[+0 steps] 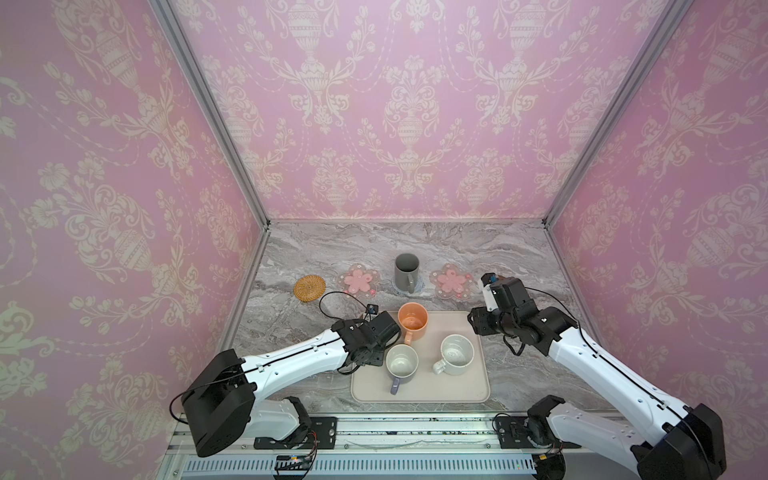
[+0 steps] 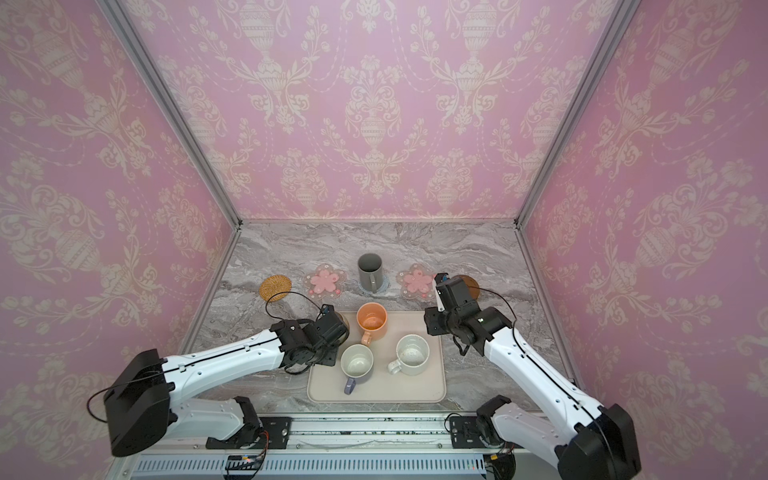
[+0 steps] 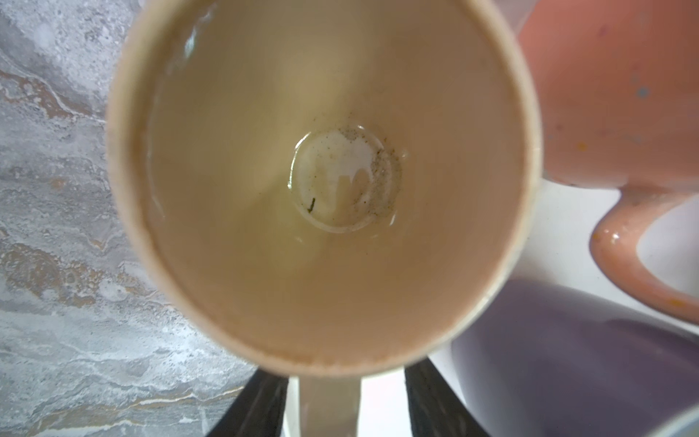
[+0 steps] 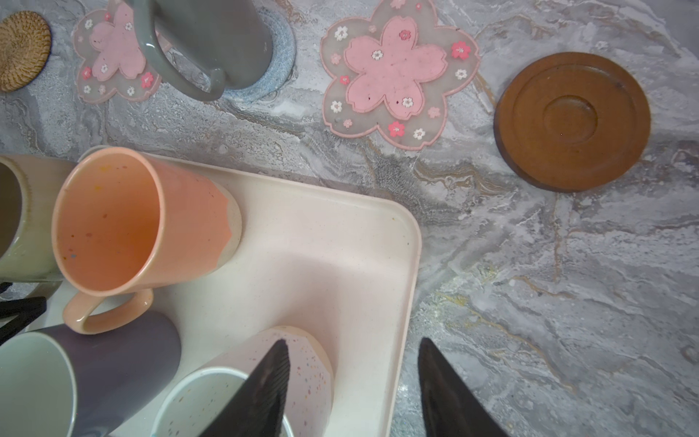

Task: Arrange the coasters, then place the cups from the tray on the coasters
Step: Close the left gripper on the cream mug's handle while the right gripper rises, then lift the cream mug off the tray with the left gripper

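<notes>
The coasters lie in a far row: rattan round (image 1: pixel 309 286), two flower mats (image 1: pixel 359 279) (image 1: pixel 451 280), wooden disc (image 4: pixel 571 121). The dark grey cup (image 1: pixel 406 272) stands on the blue-grey knitted one (image 4: pixel 278 64). On the tray (image 1: pixel 419 395) stand the peach cup (image 1: pixel 412 321), lavender cup (image 1: pixel 401 363) and speckled white cup (image 1: pixel 456 354). The beige-yellow cup (image 3: pixel 321 181) sits at the tray's far left corner. My left gripper (image 3: pixel 342 382) is open astride its handle. My right gripper (image 4: pixel 352 340) hangs open and empty over the tray's right rim beside the speckled cup.
Pink patterned walls close in the marble table (image 1: pixel 519 257) on three sides. A metal rail (image 1: pixel 415 432) with both arm bases runs along the front edge. A black cable (image 1: pixel 328 303) loops above the table near the rattan coaster.
</notes>
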Robot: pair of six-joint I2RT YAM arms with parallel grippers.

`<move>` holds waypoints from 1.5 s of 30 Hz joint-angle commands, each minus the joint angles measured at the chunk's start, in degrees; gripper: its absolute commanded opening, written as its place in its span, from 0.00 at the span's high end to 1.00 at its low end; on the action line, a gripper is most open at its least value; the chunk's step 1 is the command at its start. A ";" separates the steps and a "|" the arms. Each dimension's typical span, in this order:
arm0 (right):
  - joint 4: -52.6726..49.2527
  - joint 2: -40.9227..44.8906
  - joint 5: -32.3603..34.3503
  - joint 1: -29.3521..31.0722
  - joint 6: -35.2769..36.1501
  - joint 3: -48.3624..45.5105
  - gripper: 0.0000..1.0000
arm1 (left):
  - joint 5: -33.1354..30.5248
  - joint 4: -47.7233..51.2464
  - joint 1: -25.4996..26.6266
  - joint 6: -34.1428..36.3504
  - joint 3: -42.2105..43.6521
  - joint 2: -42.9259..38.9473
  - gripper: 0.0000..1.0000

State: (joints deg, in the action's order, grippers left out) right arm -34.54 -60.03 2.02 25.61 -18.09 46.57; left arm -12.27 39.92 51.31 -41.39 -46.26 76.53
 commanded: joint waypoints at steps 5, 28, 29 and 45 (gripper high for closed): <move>-0.95 1.15 -3.11 -2.01 -0.98 1.40 0.34 | 1.46 -0.85 -1.19 0.63 -0.47 0.29 0.48; 4.48 8.36 -12.88 -7.72 -7.31 0.56 0.56 | 1.99 -4.67 -2.62 -0.81 2.68 -0.04 0.48; 4.96 8.51 -13.58 -7.99 -7.65 0.50 0.59 | 1.92 -4.81 -2.68 -0.72 2.74 -0.06 0.48; 7.66 8.90 -20.07 -9.52 -7.89 0.27 0.62 | 2.19 -5.71 -3.58 -0.06 2.29 0.81 0.48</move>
State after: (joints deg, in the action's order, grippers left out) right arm -27.18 -51.48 -17.39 16.47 -25.58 46.50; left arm -10.37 35.53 48.49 -41.41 -44.23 76.66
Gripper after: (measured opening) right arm 0.382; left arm 0.518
